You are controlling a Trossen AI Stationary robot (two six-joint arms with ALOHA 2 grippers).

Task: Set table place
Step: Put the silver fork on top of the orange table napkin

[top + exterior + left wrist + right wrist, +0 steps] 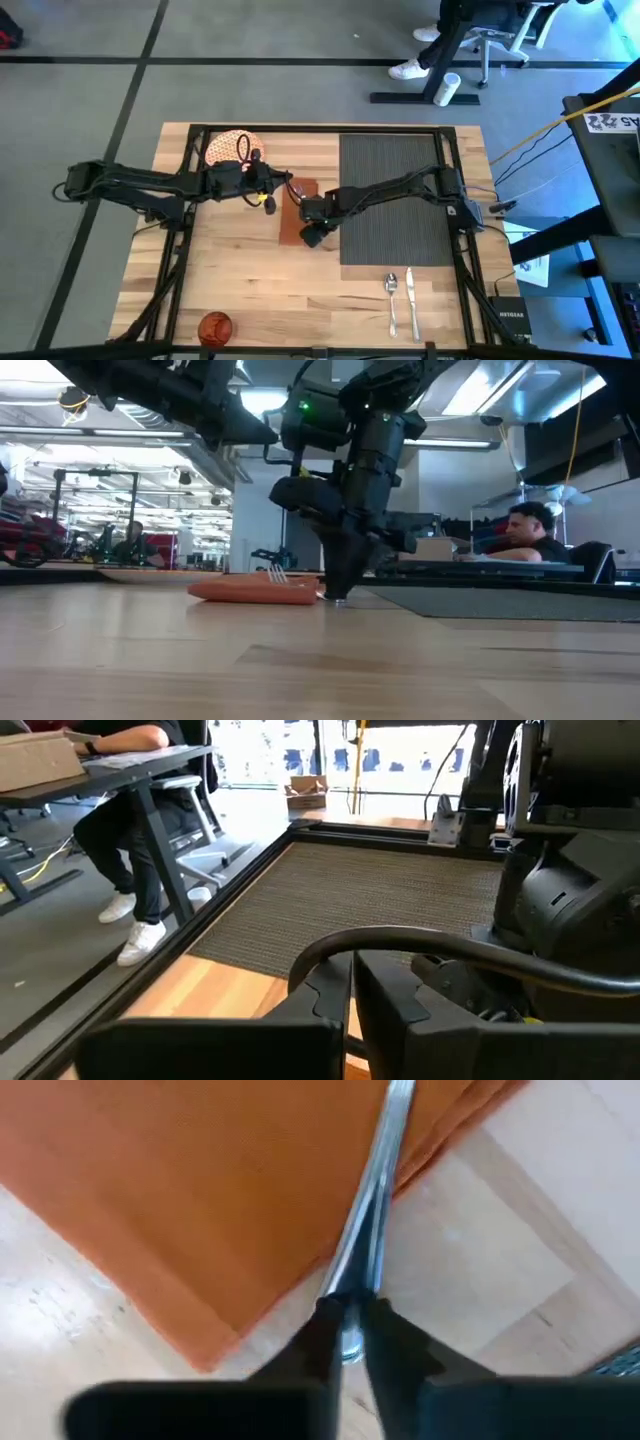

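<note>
A long brown napkin (297,212) lies on the table (240,280), just left of the dark ribbed placemat (395,200). A silver fork (378,1200) lies along the napkin, its tines (277,573) curving up at the far end. My right gripper (316,232) stands at the napkin's near end, shut on the fork. My left gripper (352,995) hovers by the napkin's far left corner, shut with nothing seen between its fingers. The orange-patterned plate (230,148) sits at the far left, partly under the left arm. My right gripper pinches the fork's handle at its free end (352,1302) between its two fingertips. The fingers (337,585) point steeply down from above, down at table height just off the napkin's near edge. The rest of the fork stretches away over the napkin.
A spoon (392,296) and a knife (410,298) lie side by side on the wood near the front edge, right of centre. A small orange cup (215,327) stands at the front left. Black rails (458,180) run along the table's edges. People sit at desks beyond the table.
</note>
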